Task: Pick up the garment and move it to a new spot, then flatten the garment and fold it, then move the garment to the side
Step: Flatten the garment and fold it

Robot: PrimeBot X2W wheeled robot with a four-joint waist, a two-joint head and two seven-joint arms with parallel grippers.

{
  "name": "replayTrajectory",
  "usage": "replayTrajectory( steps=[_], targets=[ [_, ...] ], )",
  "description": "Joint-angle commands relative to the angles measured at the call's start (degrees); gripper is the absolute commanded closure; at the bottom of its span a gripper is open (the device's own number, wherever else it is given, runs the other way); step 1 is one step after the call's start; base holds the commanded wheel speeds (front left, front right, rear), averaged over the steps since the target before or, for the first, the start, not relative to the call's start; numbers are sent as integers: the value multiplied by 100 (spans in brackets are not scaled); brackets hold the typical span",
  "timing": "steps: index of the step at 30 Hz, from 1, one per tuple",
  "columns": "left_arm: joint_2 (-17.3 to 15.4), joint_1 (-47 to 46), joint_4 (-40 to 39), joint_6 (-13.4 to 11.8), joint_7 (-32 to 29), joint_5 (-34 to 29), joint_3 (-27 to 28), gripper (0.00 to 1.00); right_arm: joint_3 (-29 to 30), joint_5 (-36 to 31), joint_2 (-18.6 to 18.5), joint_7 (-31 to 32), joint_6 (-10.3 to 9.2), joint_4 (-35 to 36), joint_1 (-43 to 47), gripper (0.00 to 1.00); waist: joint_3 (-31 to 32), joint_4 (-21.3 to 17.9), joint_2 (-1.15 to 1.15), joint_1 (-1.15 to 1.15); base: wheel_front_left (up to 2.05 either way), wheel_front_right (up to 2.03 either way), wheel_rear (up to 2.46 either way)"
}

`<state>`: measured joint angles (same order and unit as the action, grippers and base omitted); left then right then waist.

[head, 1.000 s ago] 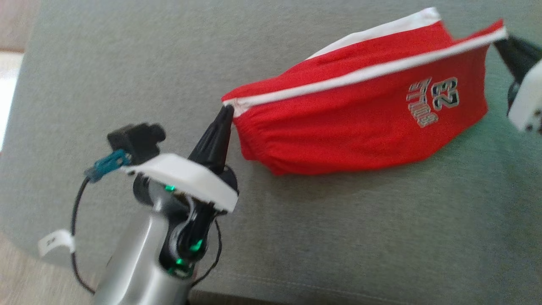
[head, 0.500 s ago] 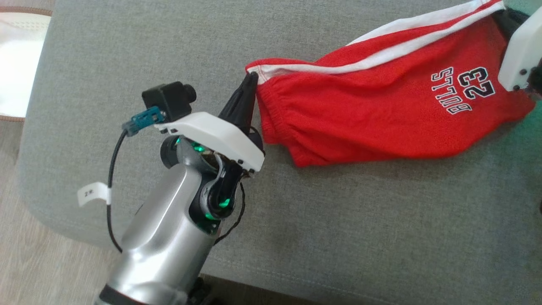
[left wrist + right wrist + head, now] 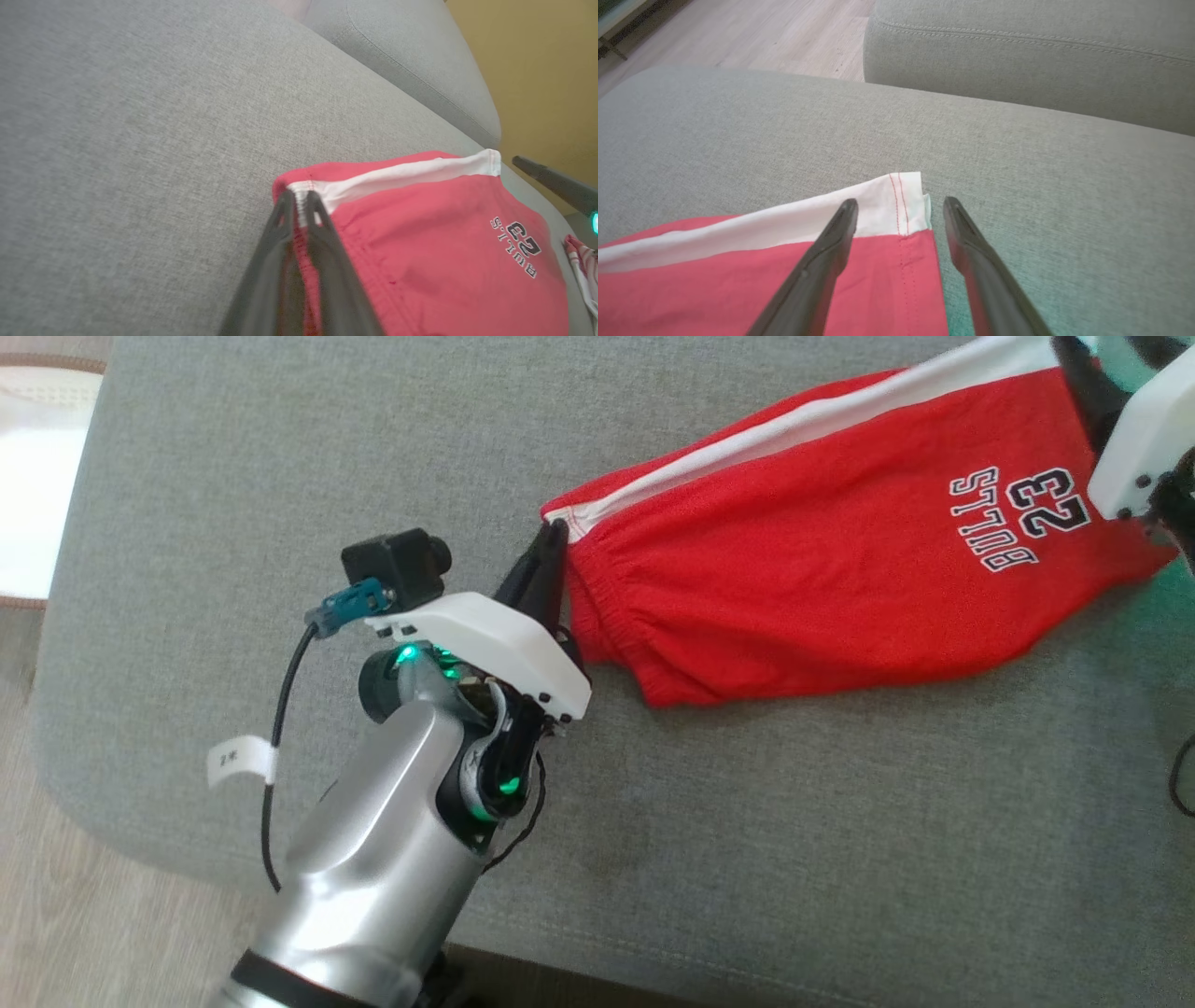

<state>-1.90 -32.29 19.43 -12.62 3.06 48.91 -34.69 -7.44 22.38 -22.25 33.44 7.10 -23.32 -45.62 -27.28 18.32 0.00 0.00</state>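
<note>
1. Sofa seat (image 3: pixel 280 476): grey woven upholstery, broad and flat, carrying the items below. A back cushion (image 3: pixel 1017 60) of the same cloth rises behind it in the right wrist view.
2. Floor (image 3: pixel 56 915): pale wood boards, past the seat's rounded corner at the head view's lower left.
3. Garment (image 3: pixel 822 588): red shorts, laid lengthwise across the upper right of the seat in the head view. The waistband end is toward the middle and the leg end toward the right edge. It lies mostly flat on the cushion, creased near the gathered elastic waistband. A white stripe (image 3: pixel 803 422) runs along the far long edge from waistband to hem.
4. Left arm (image 3: pixel 373 887): silver forearm, white wrist cover, black camera block on top, rising from the lower left.
5. Left gripper (image 3: pixel 555 537): jaws pressed together, pinching the waistband corner where the white stripe starts. Red cloth shows between the fingers in the left wrist view.
6. Right gripper (image 3: pixel 900 201): jaws spread, holding nothing. One finger is over the white stripe at the hem corner, the other over bare cushion just beside the hem. Whether the tips touch the cloth cannot be told.
7. Print (image 3: pixel 1022 518): "BULLS 23", black edged in white, near the leg end, turned on its side in the head view.
8. Paper tag (image 3: pixel 241 761): white, on the left arm's black cable.
</note>
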Motion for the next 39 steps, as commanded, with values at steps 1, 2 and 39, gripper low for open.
replayTrajectory(
  steps=[1,2,39],
  targets=[
    [-135,-88,-138,-79,91,-93,139,0,-12,67,27,-61,39,209,-92,0,46,-24,0,0,0,0,0],
    [-168,-52,-147,-119,130,-141,127,0,31,106,26,-52,39,206,-59,0,76,-41,0,0,0,0,0],
    [-240,2824,-2066,-21,1193,-2886,1047,0,2784,-212,861,1684,39,1094,1674,100,838,-596,0,0,0,0,0]
  ],
)
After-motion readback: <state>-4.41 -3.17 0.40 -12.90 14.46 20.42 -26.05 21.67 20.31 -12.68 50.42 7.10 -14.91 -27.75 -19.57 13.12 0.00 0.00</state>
